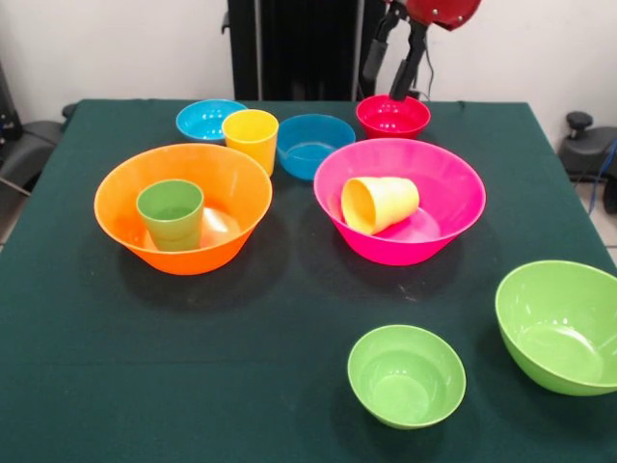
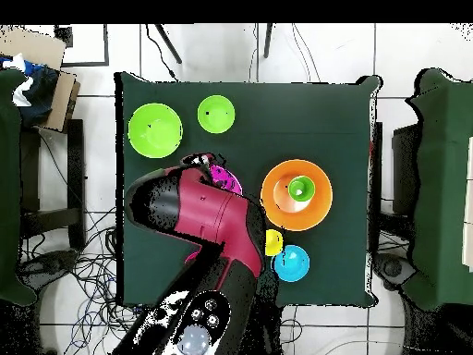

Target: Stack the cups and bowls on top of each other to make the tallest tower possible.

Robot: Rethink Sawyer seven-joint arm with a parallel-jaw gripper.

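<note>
Arm (image 2: 208, 217): we see it red and black, reaching over the table.
Gripper: seen by the red bowl in the front view.

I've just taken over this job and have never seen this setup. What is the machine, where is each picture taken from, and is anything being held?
The machine is a red and black robot arm. One picture faces it across the green-covered table. The other looks straight down, and there the arm hides part of the table.

Its hand hangs by the red-pink bowl. I cannot tell whether it is open or shut, and I see nothing held.

A green cup stands in the orange bowl. A yellow cup lies on its side in the pink bowl. An orange-yellow cup, two blue bowls and two lime green bowls stand separately.
</note>
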